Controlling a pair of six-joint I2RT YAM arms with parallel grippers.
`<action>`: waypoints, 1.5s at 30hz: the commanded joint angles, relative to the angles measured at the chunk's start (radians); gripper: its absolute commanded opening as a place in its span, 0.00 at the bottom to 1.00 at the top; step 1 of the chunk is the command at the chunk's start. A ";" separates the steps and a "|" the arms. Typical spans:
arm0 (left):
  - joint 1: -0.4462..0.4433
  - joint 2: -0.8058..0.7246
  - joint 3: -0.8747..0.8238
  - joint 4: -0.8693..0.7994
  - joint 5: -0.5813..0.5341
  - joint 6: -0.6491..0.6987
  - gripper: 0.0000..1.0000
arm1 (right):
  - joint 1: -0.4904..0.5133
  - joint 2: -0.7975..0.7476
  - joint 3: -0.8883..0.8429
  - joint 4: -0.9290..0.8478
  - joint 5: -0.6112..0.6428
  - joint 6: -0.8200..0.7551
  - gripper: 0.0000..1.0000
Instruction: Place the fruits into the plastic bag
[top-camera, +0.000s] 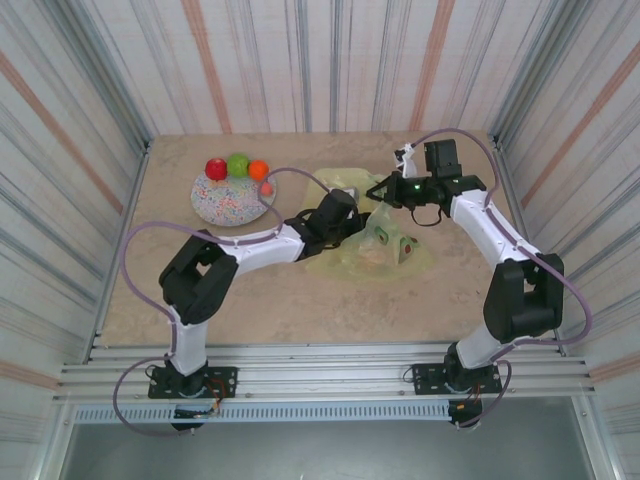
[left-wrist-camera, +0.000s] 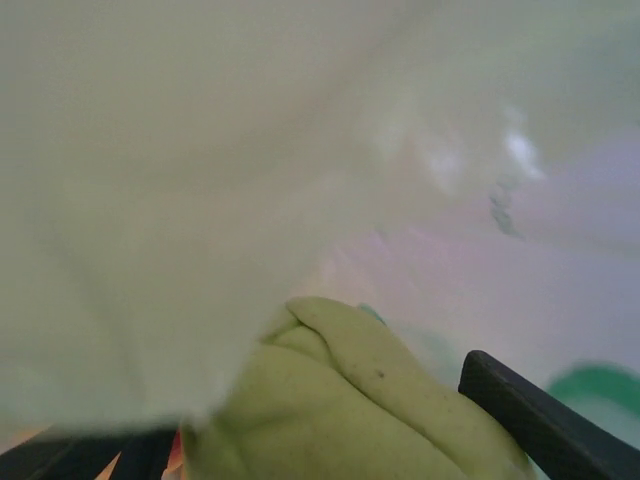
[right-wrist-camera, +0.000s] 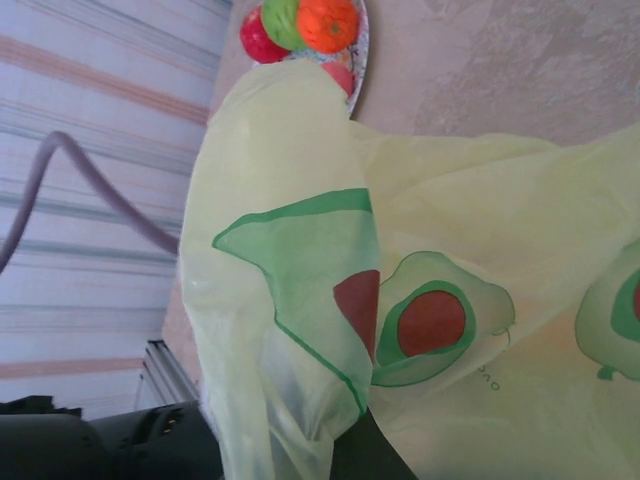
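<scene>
Yellow-green fruit between the left gripper's parted fingers, grip uncertain, inside the bag pinched open by the right gripper; remaining fruits at the table's far-left corner.

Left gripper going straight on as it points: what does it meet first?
Probably the plastic bag, whose film is close ahead of the left gripper and the yellow-green fruit it holds; depth is unclear.

Beige table, speckled plate, plastic bag
</scene>
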 joint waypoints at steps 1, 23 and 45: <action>-0.003 0.021 0.053 0.058 -0.001 -0.032 0.78 | -0.005 0.021 0.001 0.021 -0.038 0.020 0.00; 0.006 -0.069 0.027 -0.023 0.246 0.170 0.86 | -0.080 0.063 0.060 -0.148 -0.049 -0.165 0.00; 0.158 -0.389 -0.095 -0.249 0.054 0.423 0.90 | -0.083 0.020 0.079 -0.259 -0.068 -0.384 0.00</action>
